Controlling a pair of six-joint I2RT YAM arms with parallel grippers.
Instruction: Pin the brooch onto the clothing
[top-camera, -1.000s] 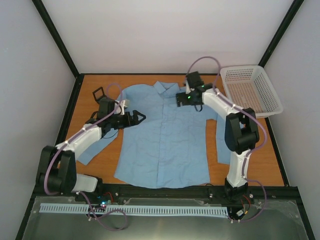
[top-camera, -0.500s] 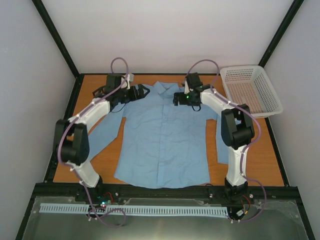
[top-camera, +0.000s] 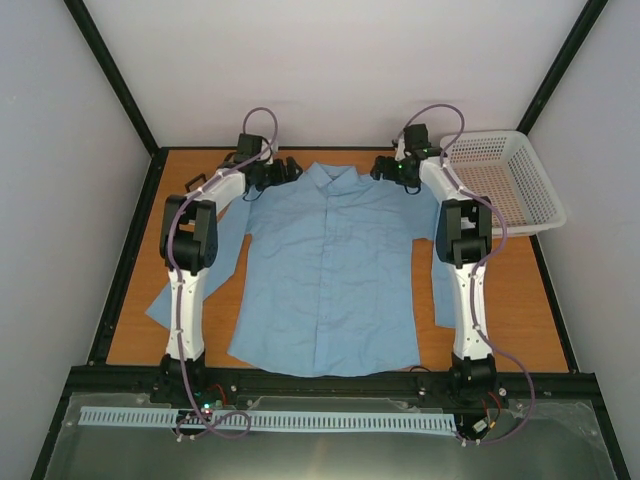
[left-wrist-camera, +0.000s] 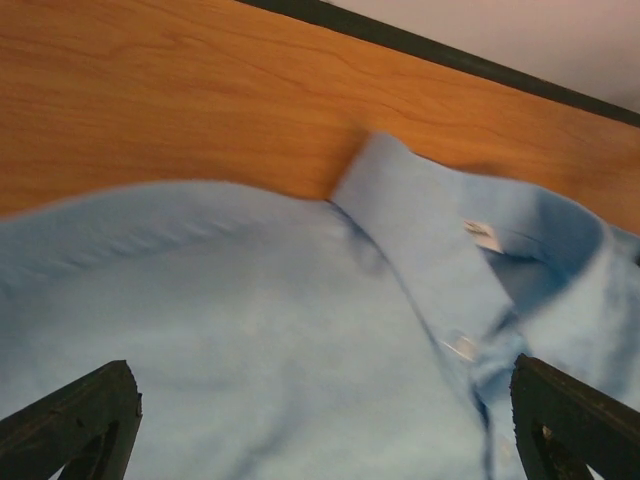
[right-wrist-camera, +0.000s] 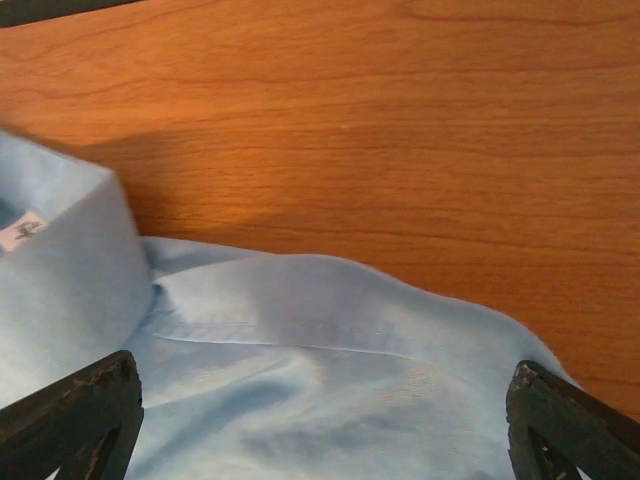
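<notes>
Reaching farther back, both arms have moved from chest to shoulders of the flat light blue collared button-up shirt (top-camera: 330, 270); left gripper (top-camera: 290, 170) and right gripper (top-camera: 382, 170) gape empty (brooch unseen; pinning not started).

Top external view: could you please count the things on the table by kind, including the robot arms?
Shirt: 1
Basket: 1
Black object: 1
Robot arms: 2, the left arm and the right arm
Total: 5
</notes>
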